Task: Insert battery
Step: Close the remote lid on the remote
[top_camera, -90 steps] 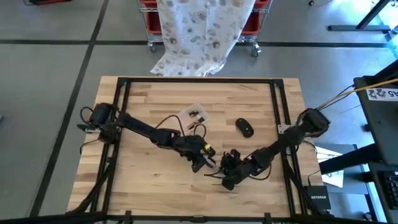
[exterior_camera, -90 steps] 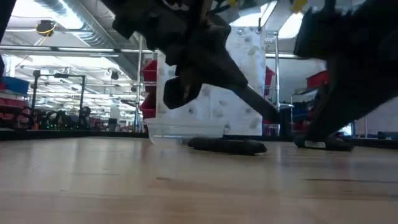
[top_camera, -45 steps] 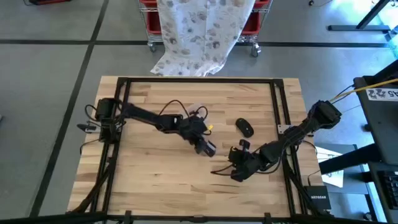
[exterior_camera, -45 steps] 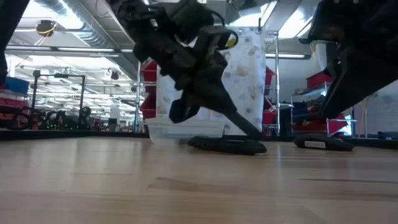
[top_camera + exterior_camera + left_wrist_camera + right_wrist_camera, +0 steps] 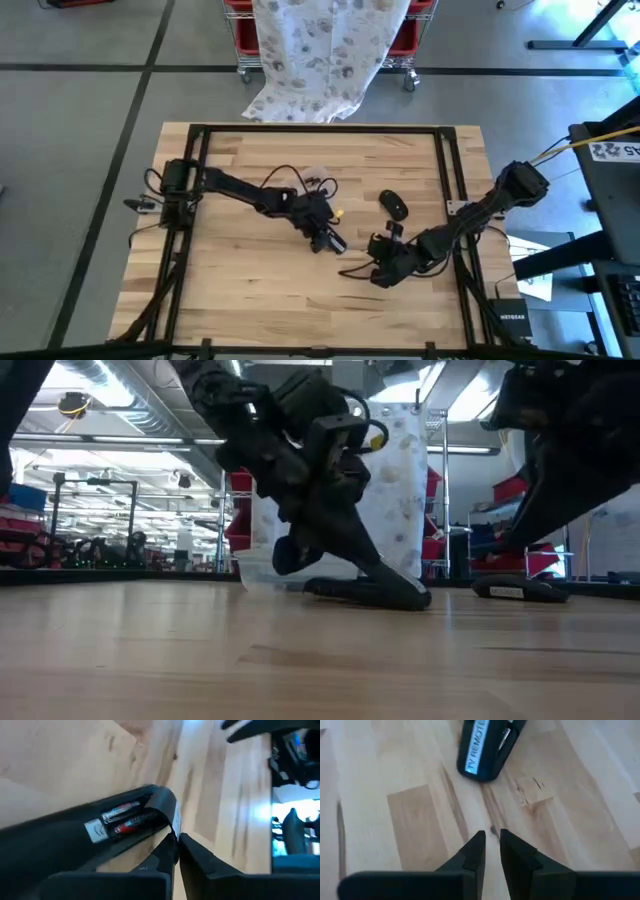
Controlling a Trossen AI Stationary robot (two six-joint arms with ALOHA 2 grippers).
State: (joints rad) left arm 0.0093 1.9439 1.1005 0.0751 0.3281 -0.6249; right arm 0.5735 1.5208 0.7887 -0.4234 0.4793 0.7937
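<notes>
A black remote (image 5: 65, 845) lies on the wooden table with its battery bay open. Two batteries (image 5: 120, 813) lie side by side in the bay. In the high view my left gripper (image 5: 328, 241) covers the remote near the table's middle; its fingers are shut at the remote's end. My right gripper (image 5: 379, 268) stands a little to the right, open by a narrow slit, with nothing between its fingers (image 5: 491, 836). Ahead of it a dark oval piece (image 5: 481, 745) marked "TV REMOTE" lies flat on the wood (image 5: 393, 205). My left gripper touches the remote's end beside the battery bay (image 5: 169, 822) with its shut fingertips. The fingers slant down from above and from the table's left, and a fingertip (image 5: 405, 593) meets the remote, which lies flat on the table.
A clear packet (image 5: 314, 180) with small parts lies just beyond my left arm. Black frame rails (image 5: 320, 128) run along the table's edges. A patterned cloth (image 5: 325, 50) hangs from a cart past the far edge. Bare wood lies at the near left.
My left gripper has gone toward the far edge, then sunk until its fingertips reach the remote's end. My right gripper has drawn back toward the table's right edge, away from the left one. The remote has stayed where it was.
</notes>
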